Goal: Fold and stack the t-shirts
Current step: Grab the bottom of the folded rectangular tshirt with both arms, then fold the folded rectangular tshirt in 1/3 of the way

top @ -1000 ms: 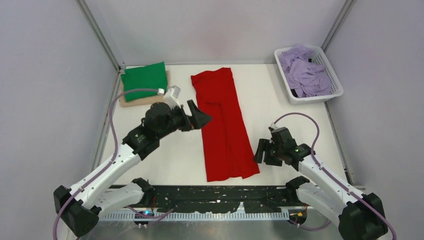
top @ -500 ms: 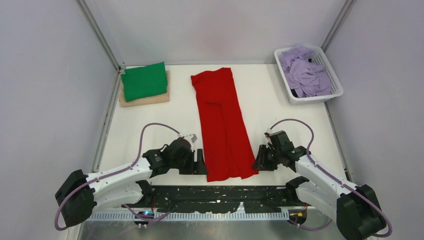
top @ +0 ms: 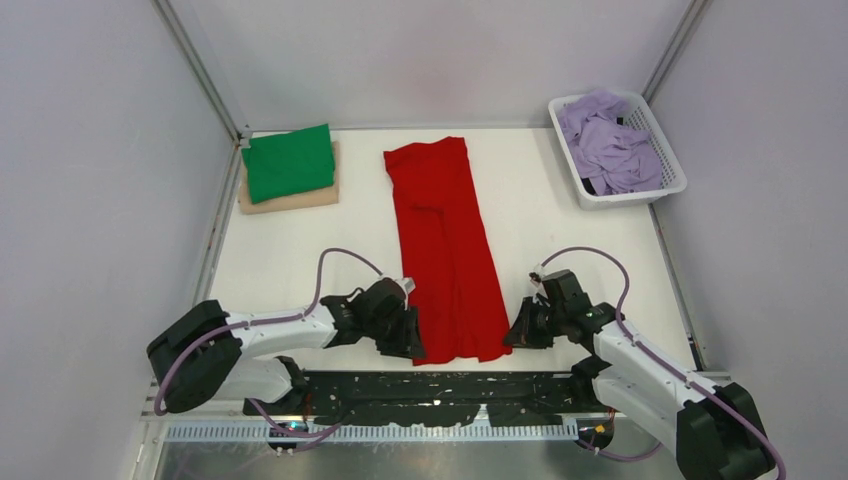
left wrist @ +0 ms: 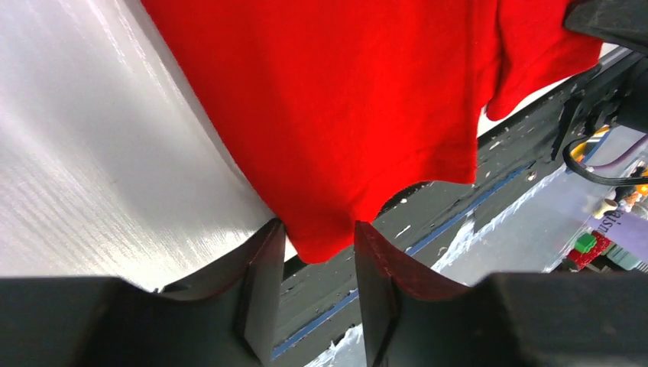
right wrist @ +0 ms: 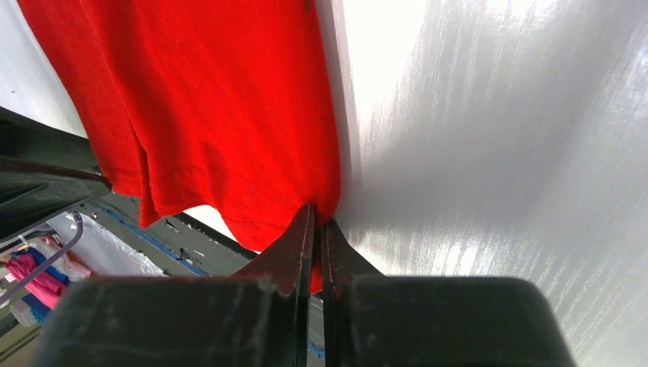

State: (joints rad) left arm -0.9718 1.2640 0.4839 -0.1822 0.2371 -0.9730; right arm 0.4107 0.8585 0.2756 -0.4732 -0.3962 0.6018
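Note:
The red t-shirt (top: pixel 445 250) lies folded into a long strip down the middle of the table, its hem at the near edge. My left gripper (top: pixel 412 338) is at the hem's left corner. In the left wrist view its jaws (left wrist: pixel 319 227) stand apart, with the tip of the red t-shirt (left wrist: pixel 336 115) between them. My right gripper (top: pixel 517 335) is at the hem's right corner, and its jaws (right wrist: pixel 317 218) are shut on the red t-shirt (right wrist: pixel 214 99). A folded green t-shirt (top: pixel 289 162) rests on a beige one (top: pixel 290 201) at the back left.
A white mesh basket (top: pixel 640 190) at the back right holds crumpled lavender t-shirts (top: pixel 607 145). The black rail (top: pixel 450 385) of the table's near edge runs just below the red hem and both grippers.
My left arm swung from beside the shirt's middle down to its near left corner, its jaws narrowing. My right gripper moved in onto the near right corner and shut on it.

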